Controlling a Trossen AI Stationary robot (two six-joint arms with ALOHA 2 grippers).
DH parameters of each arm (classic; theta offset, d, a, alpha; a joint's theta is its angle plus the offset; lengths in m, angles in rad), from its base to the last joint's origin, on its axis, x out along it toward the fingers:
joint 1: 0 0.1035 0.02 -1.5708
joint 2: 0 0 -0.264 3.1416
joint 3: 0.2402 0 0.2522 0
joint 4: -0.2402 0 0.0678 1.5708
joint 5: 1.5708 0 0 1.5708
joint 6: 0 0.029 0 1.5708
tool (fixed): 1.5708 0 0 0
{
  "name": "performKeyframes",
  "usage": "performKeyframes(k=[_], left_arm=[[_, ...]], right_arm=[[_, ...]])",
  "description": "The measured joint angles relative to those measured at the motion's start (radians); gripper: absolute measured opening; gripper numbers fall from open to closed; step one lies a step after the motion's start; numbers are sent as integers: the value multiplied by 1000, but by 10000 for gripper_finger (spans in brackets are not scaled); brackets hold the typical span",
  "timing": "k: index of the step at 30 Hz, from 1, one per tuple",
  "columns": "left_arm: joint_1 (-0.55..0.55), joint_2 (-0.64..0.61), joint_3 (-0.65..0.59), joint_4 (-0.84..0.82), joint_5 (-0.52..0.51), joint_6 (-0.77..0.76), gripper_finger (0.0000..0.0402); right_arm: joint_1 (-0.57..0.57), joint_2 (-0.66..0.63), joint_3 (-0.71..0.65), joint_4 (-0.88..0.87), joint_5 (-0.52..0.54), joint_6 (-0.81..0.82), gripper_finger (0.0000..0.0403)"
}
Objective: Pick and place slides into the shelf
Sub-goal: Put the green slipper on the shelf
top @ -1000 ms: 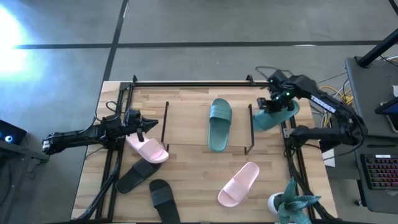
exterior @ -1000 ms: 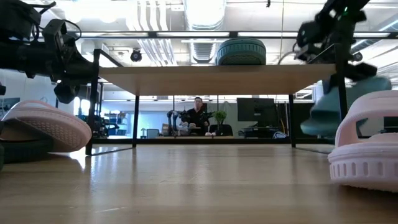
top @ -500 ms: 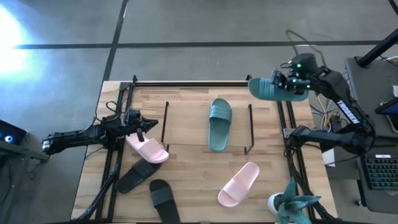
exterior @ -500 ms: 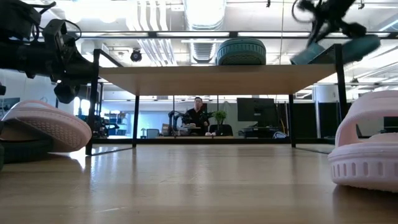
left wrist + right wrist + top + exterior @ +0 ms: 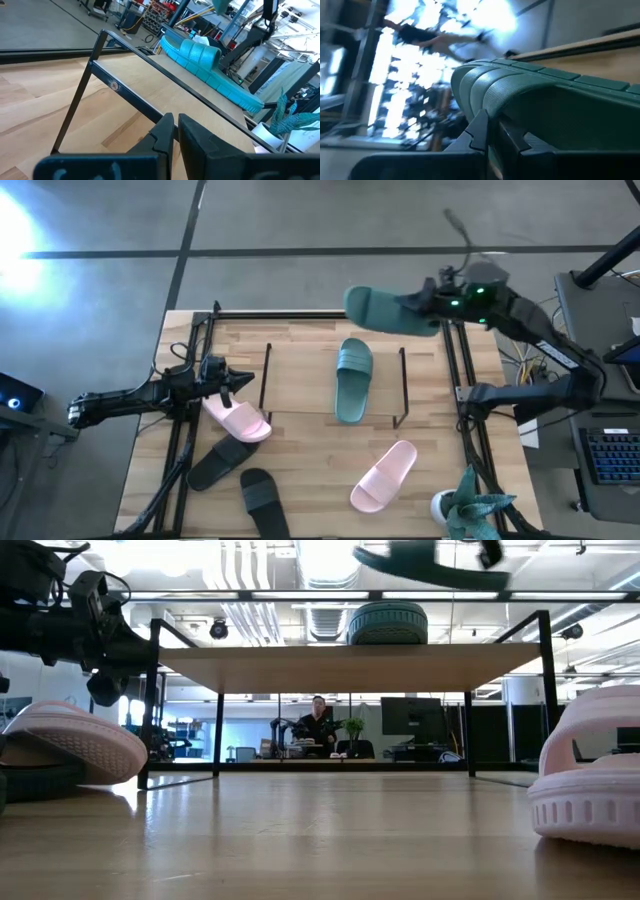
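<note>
A teal-green slide hangs high over the far right corner of the shelf, with my right gripper shut on it. In the low view this slide shows above the shelf's board. A second teal slide lies flat on its sole on the board. Two pale pink slides and two black slides lie on the table. At the shelf's left end my left gripper waits, shut on nothing. My right gripper pinches the slide's ribbed strap between its two fingers. The fingers come nearly level from the table's right side. The slide is lifted clear and sticks out toward the table's left, roughly level, above the shelf's height.
A large black tube frame runs round the table's far, left and right sides. A potted plant stands at the near right corner. A desk with a keyboard lies beyond the right edge. Bare wood shows in the table's near middle.
My right gripper has risen with the teal slide from beside the shelf's right end, gone toward the far edge and then the left, and tipped from pointing down to nearly level. The slide, which hung low, now lies roughly level above the shelf.
</note>
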Motion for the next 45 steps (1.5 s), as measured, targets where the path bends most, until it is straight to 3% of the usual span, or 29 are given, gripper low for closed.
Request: performKeyframes(k=[13,16,23,35,45], left_arm=[[0,0,0,0,0,0,12],[0,0,0,0,0,0,12],[0,0,0,0,0,0,12],[0,1,0,0,0,0,12],[0,3,0,0,0,0,12]], right_arm=[[325,367,-2,717,456,56,12],[401,439,-2,794,599,98,12],[559,515,2,845,897,180,12],[757,577,28,905,1288,209,12],[785,702,27,968,1316,450,12]])
